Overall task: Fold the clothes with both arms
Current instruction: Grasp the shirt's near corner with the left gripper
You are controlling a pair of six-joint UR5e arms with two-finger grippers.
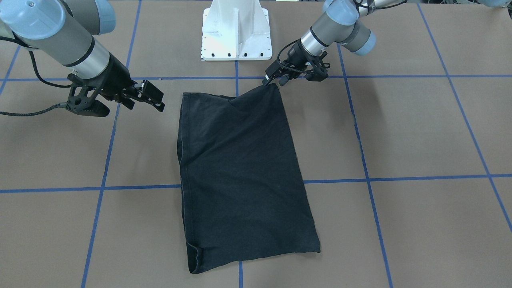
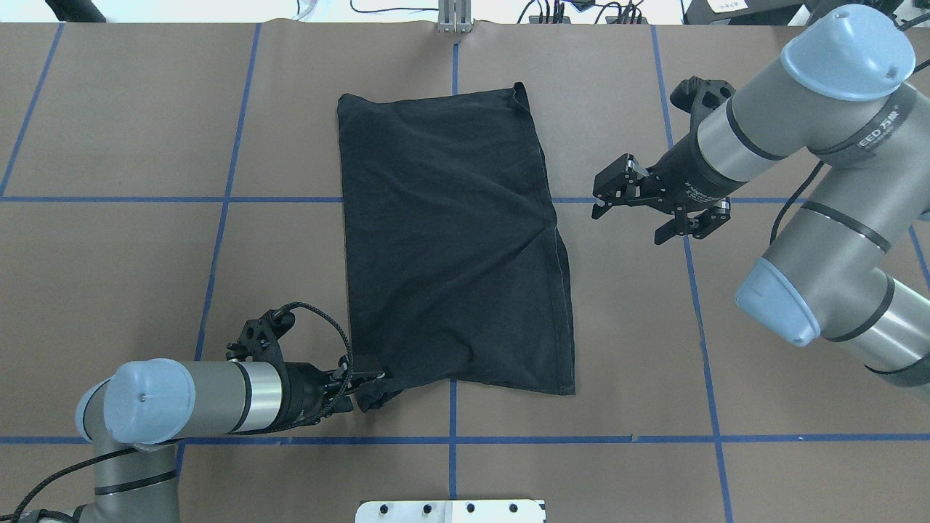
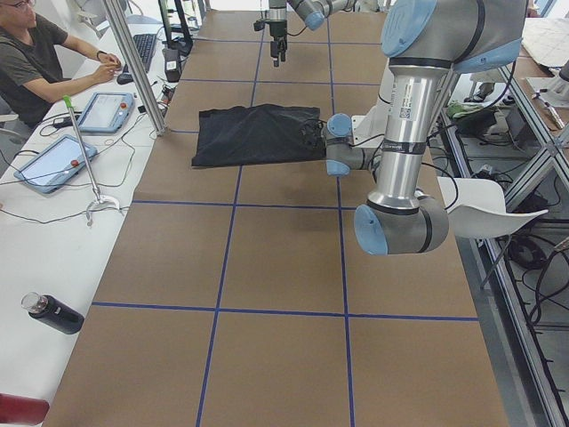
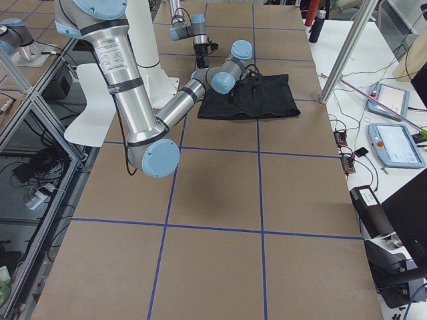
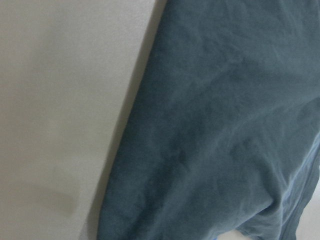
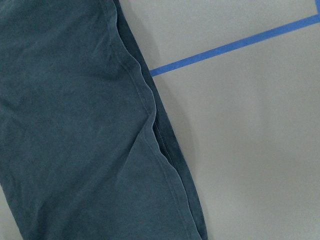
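While the black T-shirt (image 2: 450,247), soft and limp, lies folded at table centre, its seven-o'clock corner is about to be pinched by the left gripper (image 2: 367,387); the right gripper (image 2: 609,195), spread wide at three o'clock, is best aimed at the hem.

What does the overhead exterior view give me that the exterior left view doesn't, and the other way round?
Only overhead: a close view of the right gripper open, hovering beside the T-shirt, and the left gripper at its near corner, which bunches up there. Only exterior left: a seated person, two tablets and a dark bottle on the white side bench. Both: the folded black shirt flat on the brown table with its blue grid.
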